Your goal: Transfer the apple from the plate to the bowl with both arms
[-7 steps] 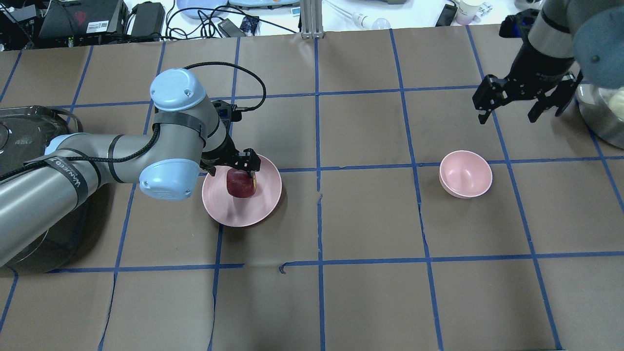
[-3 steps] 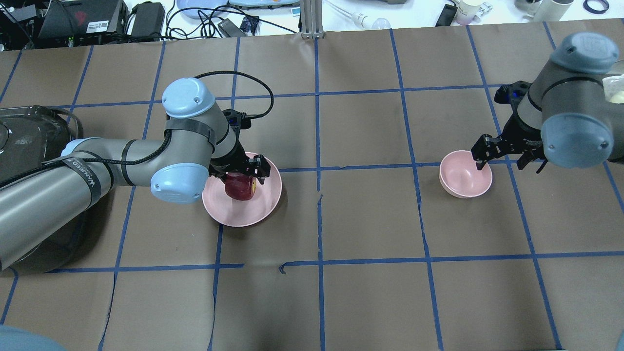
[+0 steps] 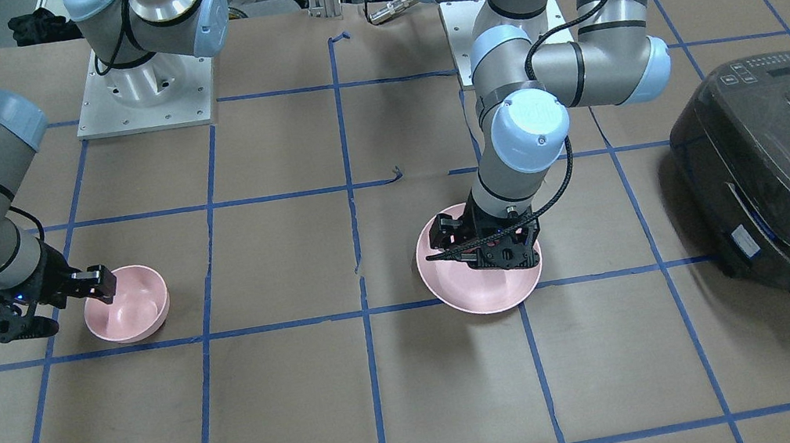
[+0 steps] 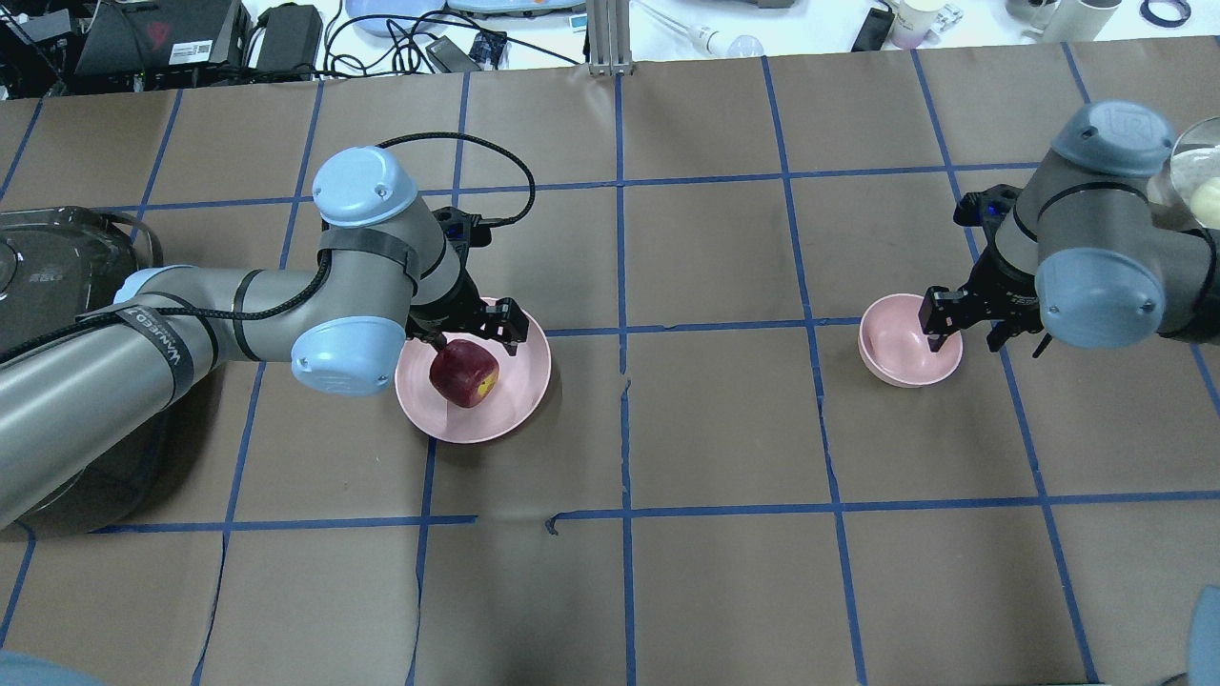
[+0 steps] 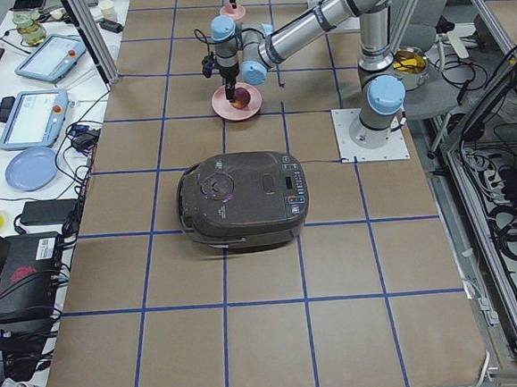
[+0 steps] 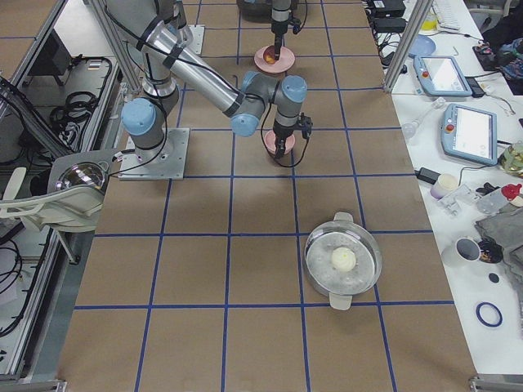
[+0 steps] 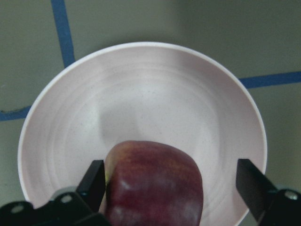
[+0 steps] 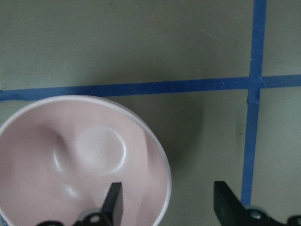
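The apple [image 4: 464, 373] lies about mid-plate, leaning, its yellow patch turned to 4 o'clock in the overhead view. The left hand [image 4: 469, 332] is spread wide around it and grips nothing. In the left wrist view one finger touches the apple's side while the other stands well apart, so the fruit sits off-centre between the jaws. The plate [image 4: 519, 391] rests flat on the table [image 4: 724, 429], with the bowl [image 4: 891, 348] well apart from it at 3 o'clock.

The right hand [image 4: 965, 329] is also open and empty. It straddles the bowl's rim at the 3 o'clock side, one finger inside the wall and one outside.

The step in hand looks like the grasp. Closing as things stand would probably drag the apple sideways across the smooth plate, so I would shift the left hand to centre the fruit first. Then close slowly onto its flatter flanks, low enough that it cannot squirt out upward. The right hand should pinch the rim firmly but gently, since a light bowl tips easily if pulled.
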`<state>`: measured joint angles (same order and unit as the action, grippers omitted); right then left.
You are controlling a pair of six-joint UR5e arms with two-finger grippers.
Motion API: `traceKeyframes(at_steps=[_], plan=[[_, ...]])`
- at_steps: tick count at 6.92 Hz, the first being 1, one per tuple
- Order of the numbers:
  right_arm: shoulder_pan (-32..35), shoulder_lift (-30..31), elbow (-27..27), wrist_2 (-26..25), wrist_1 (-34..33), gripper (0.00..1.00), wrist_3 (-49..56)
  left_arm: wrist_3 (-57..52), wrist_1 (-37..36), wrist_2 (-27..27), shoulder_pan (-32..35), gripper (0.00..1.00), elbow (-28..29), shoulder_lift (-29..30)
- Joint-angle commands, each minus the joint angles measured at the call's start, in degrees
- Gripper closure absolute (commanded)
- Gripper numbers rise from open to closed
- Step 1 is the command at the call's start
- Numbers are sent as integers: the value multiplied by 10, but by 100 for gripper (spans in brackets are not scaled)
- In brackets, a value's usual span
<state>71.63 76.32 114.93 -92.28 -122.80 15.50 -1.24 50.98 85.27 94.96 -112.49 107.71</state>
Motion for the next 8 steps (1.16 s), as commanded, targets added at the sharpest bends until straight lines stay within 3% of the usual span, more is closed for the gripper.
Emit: traceKeyframes(at_steps=[1, 2, 3, 5, 7, 8], plan=[[0, -7, -1, 1, -6, 97, -5, -7, 1, 2, 0, 17, -3, 2], [0, -11, -4, 3, -6, 100, -8, -8, 2, 2, 0, 3, -3, 1], [0, -10, -7, 7, -6, 100, -7, -42, 2, 2, 2, 0, -7, 2], [3, -8, -39, 19, 5, 100, -8, -87, 2, 22, 1, 0, -18, 1], [43, -7, -58, 107, 32, 100, -18, -87, 3, 27, 1, 0, -23, 2], [99, -7, -59, 125, 22, 100, -95, -86, 6, 29, -5, 83, -19, -6]])
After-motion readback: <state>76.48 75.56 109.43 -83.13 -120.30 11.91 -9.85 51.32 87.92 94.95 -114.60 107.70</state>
